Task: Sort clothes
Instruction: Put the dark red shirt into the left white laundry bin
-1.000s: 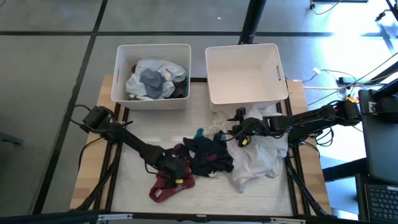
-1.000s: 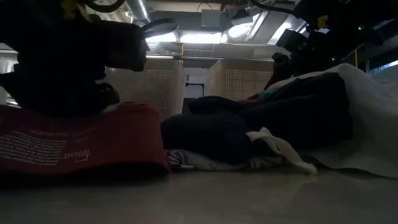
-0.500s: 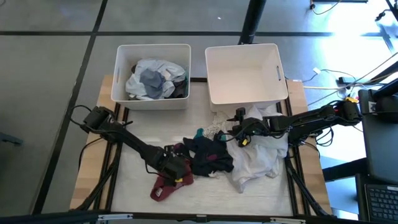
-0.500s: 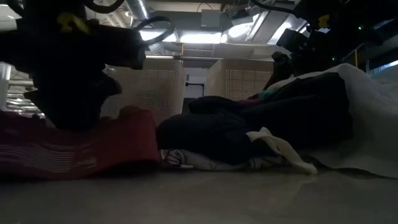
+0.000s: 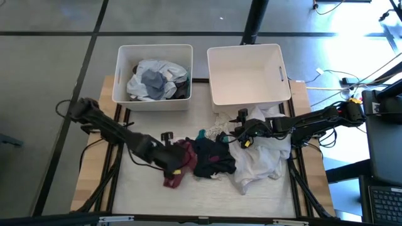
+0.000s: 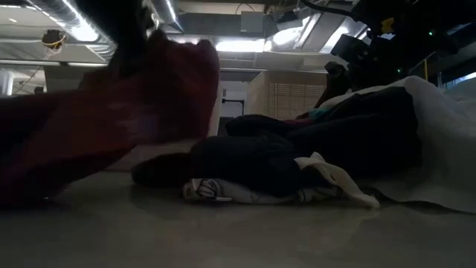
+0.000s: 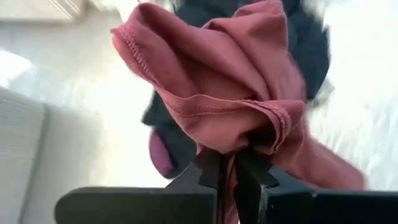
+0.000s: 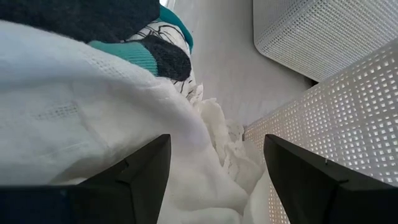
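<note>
Left claw (image 7: 227, 171) pinched tight on the maroon garment (image 5: 178, 160).
It hung bunched from the claw above the bench (image 5: 135, 188), beside the dark pile (image 5: 210, 157); the right claw (image 5: 242, 135) sat partly open over white cloth (image 5: 260, 160).

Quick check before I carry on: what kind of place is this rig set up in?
Probably a lab or workshop, not a home: the table stands on a bare grey floor, loose cables trail beside it, and strip lights run along an open ceiling.
</note>
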